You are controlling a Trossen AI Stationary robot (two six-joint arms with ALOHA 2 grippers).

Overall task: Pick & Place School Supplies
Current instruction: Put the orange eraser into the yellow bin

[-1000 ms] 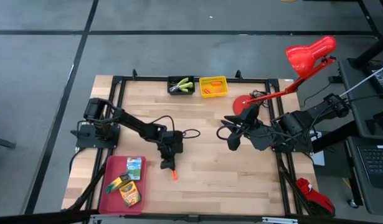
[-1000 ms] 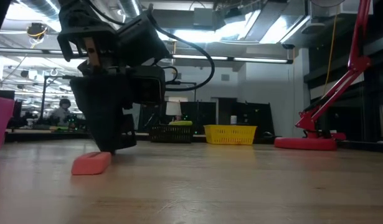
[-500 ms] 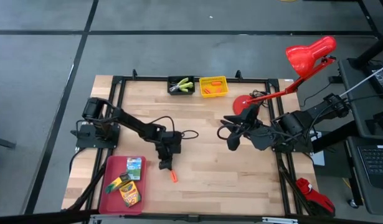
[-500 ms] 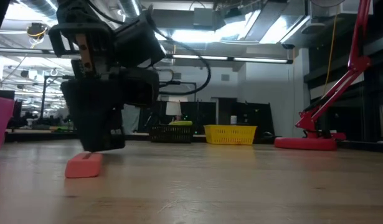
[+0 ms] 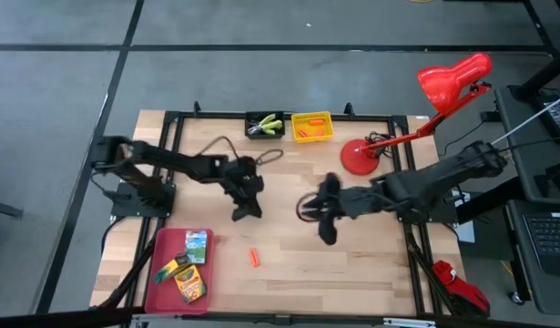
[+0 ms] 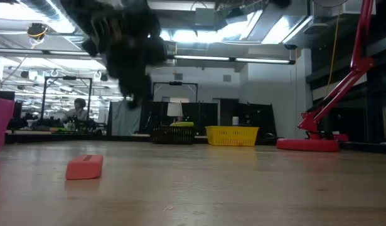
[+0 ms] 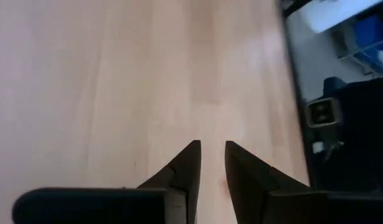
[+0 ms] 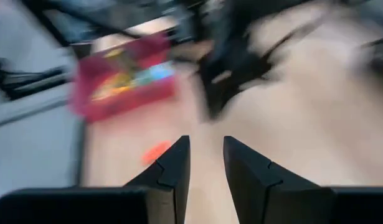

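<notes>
1. An orange piece (image 5: 254, 258) lies alone on the table (image 5: 289, 264), beside the red tray (image 5: 161, 273).
2. Left tool (image 5: 240, 213) hangs above the table, fingers slightly parted, empty.
3. Right tool (image 5: 326, 234), likewise parted, holds nothing.

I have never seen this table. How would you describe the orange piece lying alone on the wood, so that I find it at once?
Start at the red tray in the table's near left corner, which holds the crayon boxes. Just right of it, on bare wood, lies one stubby orange piece. Unlike the orange pieces in the yellow bin at the far edge, it sits in no container and touches nothing.
</notes>
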